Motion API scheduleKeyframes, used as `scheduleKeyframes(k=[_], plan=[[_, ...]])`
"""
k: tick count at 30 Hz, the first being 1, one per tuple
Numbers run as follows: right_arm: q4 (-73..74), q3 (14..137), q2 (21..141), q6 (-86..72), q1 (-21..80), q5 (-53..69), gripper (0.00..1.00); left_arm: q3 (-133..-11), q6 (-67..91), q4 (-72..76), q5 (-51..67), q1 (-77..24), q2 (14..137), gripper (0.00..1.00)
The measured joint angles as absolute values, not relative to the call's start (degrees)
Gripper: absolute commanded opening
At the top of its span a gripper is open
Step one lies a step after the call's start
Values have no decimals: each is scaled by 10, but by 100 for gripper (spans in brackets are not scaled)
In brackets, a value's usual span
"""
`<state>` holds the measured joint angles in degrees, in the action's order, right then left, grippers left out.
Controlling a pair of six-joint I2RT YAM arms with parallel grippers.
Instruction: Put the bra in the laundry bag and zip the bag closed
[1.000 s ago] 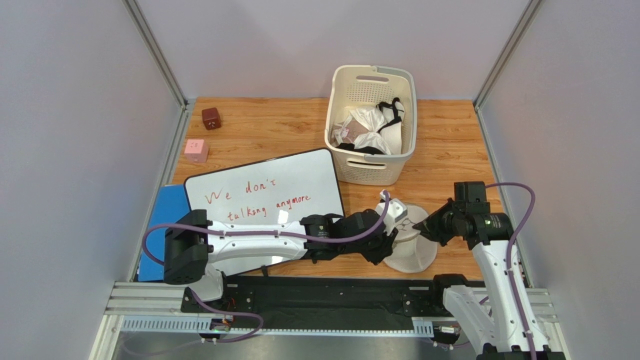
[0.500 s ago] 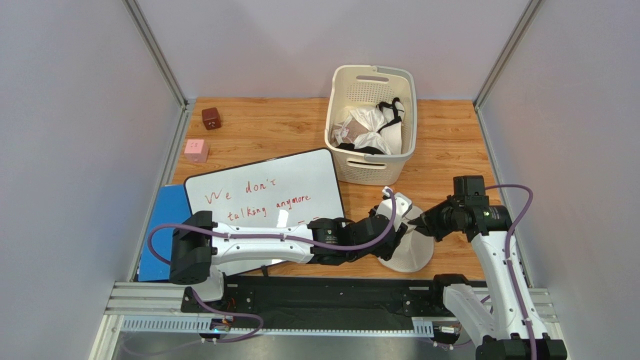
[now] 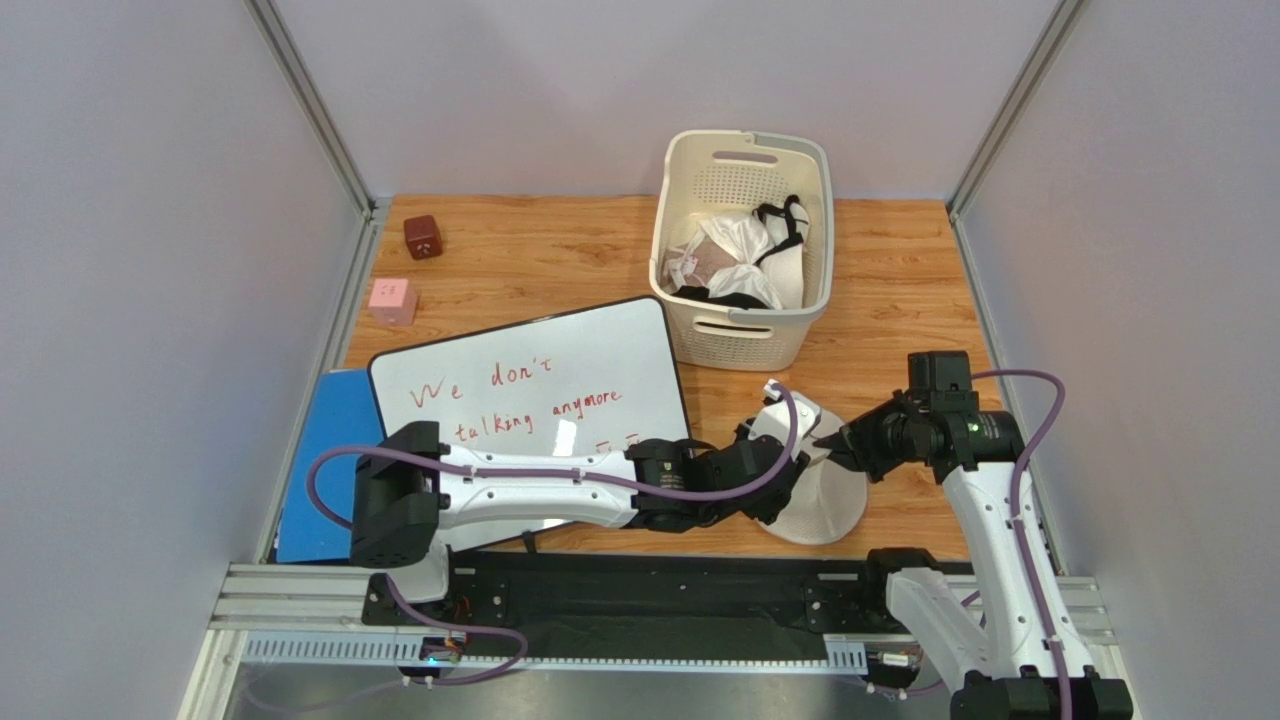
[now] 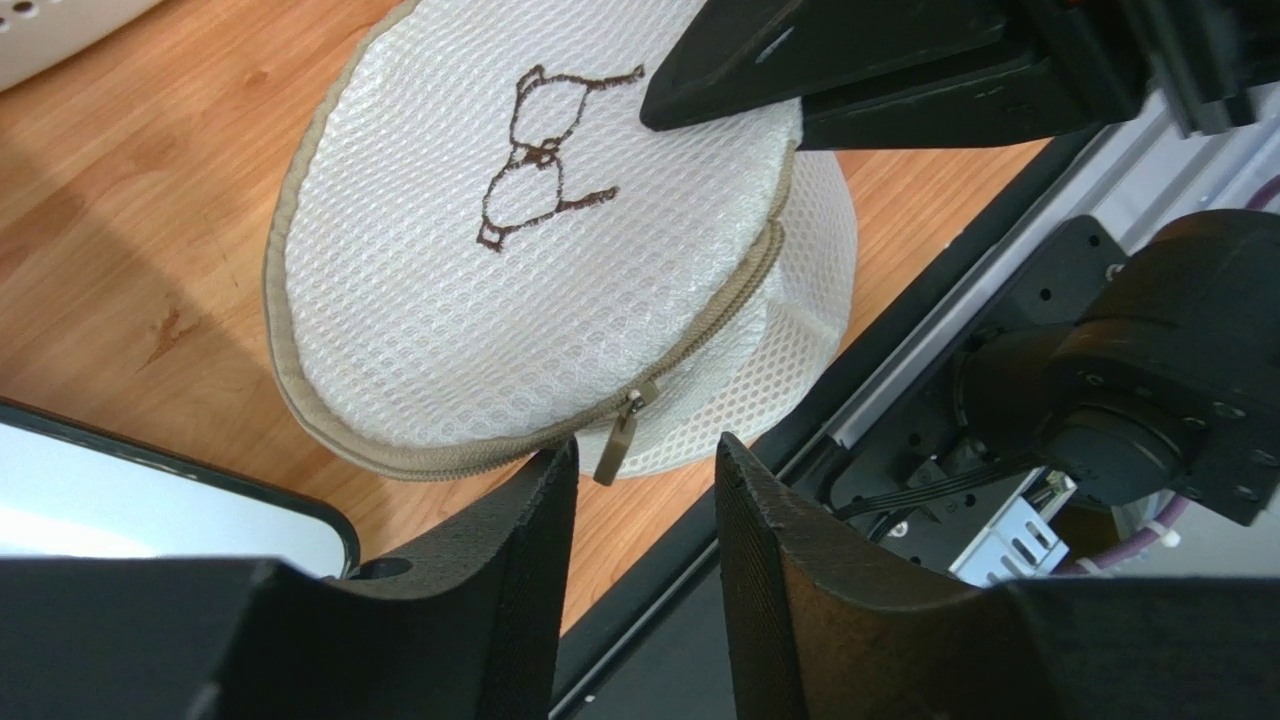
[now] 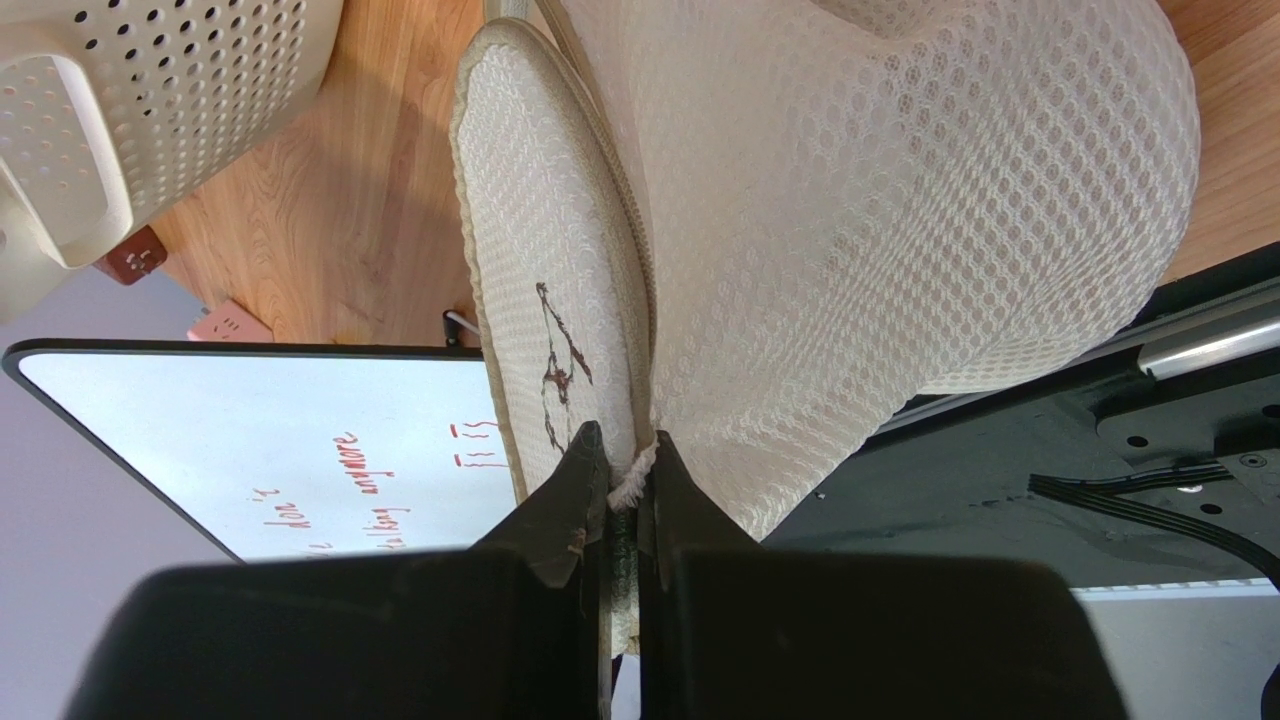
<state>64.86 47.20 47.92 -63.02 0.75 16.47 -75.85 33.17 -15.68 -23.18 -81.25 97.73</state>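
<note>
Left end effector (image 4: 639,477) is spread, with the zipper pull (image 4: 618,446) just ahead of its tips. Right end effector (image 5: 621,450) pinches the laundry bag (image 5: 842,225) at its rim. The bag sits between them on the desk (image 3: 526,263), with the basket (image 3: 736,338) beyond.

The laundry bag (image 3: 827,503) is hemmed in. The left gripper (image 4: 646,488) crowds its near-left side, fingers apart, with the zipper pull (image 4: 616,443) just ahead of the gap. The right gripper (image 5: 624,450) pinches the bag's rim from the right. The black rail (image 3: 646,588) bars the near side, just beside the bag. The whiteboard (image 3: 526,393) covers the table to the left, and the slatted basket (image 3: 672,285) stands beyond. Bare wood lies open between bag and basket, right of the basket, and far-left, except for the pink cube (image 3: 392,300) and the dark red cube (image 3: 424,236).
</note>
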Motion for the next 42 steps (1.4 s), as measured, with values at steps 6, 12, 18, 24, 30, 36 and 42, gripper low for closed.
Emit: scheduleKeyframes(k=[6, 12, 18, 24, 30, 36, 42], plan=[[645, 468, 479, -632, 7, 172, 0, -761, 334, -167, -231, -806, 995, 42], [643, 467, 479, -632, 7, 174, 0, -784, 333, -183, -244, -805, 1005, 40], [639, 465, 479, -632, 7, 177, 0, -793, 332, -191, -257, -803, 1005, 14], [632, 460, 478, -625, 7, 182, 0, -794, 336, -201, -260, -791, 1005, 0], [628, 457, 471, -605, 7, 177, 0, -792, 332, -211, -261, -783, 1005, 0], [630, 459, 463, -568, 7, 145, 0, -763, 310, -206, -252, -782, 996, 0], [636, 482, 461, -514, 7, 112, 0, -710, 261, -149, -163, -776, 973, 0]])
